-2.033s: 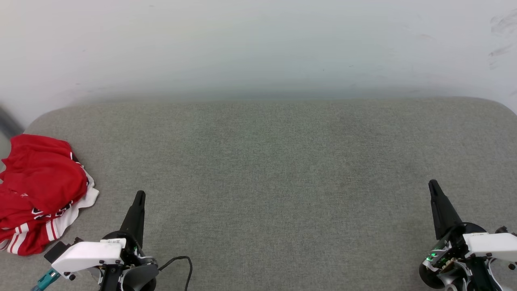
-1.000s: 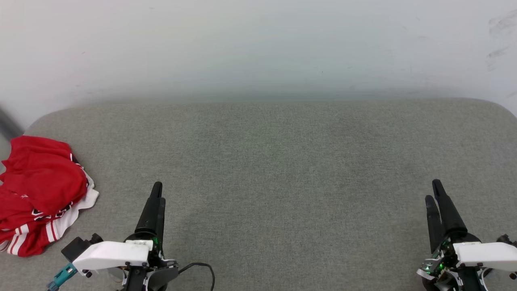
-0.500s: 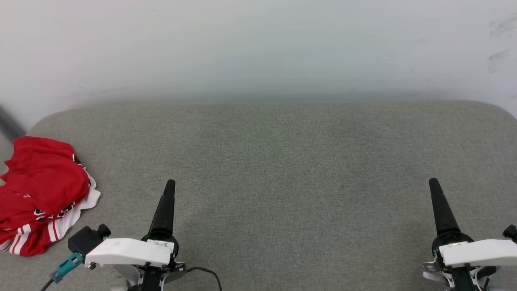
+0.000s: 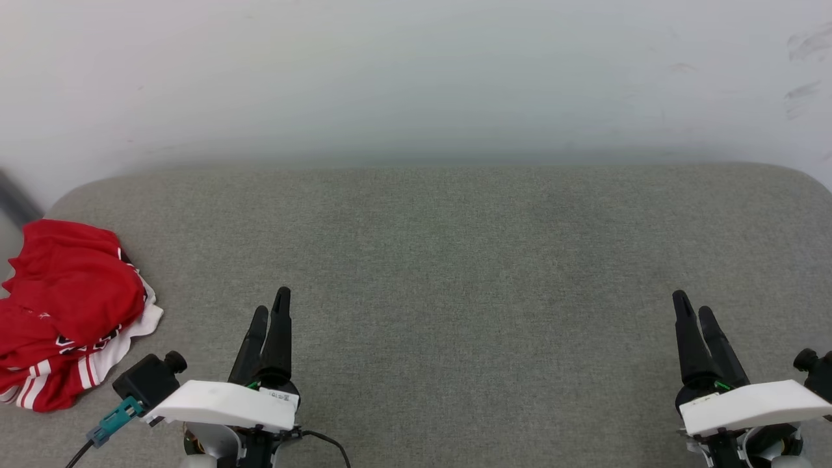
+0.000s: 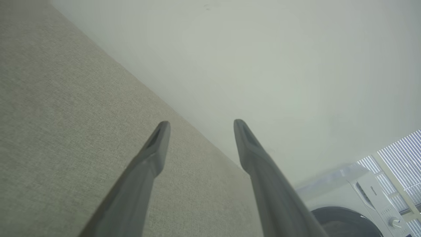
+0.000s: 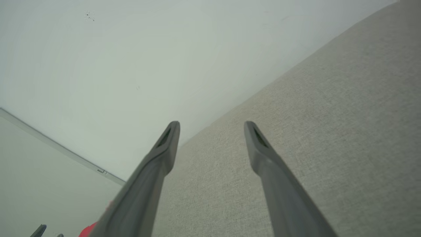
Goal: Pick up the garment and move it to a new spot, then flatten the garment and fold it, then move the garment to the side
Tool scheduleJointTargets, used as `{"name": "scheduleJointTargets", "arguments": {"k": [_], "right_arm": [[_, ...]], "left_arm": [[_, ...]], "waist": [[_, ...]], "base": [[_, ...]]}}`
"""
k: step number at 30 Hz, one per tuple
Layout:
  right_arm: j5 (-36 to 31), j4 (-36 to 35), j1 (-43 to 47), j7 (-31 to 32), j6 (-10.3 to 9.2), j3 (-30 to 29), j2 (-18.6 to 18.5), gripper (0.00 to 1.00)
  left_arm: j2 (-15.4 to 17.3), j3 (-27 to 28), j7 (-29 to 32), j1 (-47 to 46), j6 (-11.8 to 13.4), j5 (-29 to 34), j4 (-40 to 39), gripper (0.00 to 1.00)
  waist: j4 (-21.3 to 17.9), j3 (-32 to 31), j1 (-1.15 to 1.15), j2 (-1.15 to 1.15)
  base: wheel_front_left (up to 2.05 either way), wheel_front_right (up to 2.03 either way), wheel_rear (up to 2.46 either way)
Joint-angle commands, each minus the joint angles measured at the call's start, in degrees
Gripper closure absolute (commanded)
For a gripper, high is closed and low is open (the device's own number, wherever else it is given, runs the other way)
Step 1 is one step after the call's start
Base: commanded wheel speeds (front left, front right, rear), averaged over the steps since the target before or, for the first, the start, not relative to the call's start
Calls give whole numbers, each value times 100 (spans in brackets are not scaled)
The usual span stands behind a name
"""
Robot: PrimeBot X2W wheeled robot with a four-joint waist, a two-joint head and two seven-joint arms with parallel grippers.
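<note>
At nine o'clock I find the garment (image 4: 65, 312) heaped, ungrasped; left gripper (image 4: 272, 302) and right gripper (image 4: 692, 304) hover splayed and empty, presumably awaiting pickup.

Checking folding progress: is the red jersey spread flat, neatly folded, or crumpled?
Crumpled. The garment lies in a rumpled heap at the left edge of the grey surface, red folds piled over striped white trim.

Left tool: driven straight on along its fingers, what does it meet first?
The left tool points over the grey padded surface toward the white wall, probably meeting the wall first, though pitch is hard to judge. The garment lies off to its left, out of line.
</note>
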Motion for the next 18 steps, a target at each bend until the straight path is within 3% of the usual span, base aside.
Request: {"name": "scheduleJointTargets", "arguments": {"k": [1,18], "right_arm": [[-189,-50,-119,6,0,-5,-14,0],[-1814,-192,-110,30,0,46,-4,0]], "left_arm": [[13,-33,-64,-79,1,174,-79,0],[15,-241,-340,-130,280,2080,254,0]], "waist": [[-1,-2,0,0],[7,-31,0,0]], "base": [[0,0,0],[0,0,0]]}}
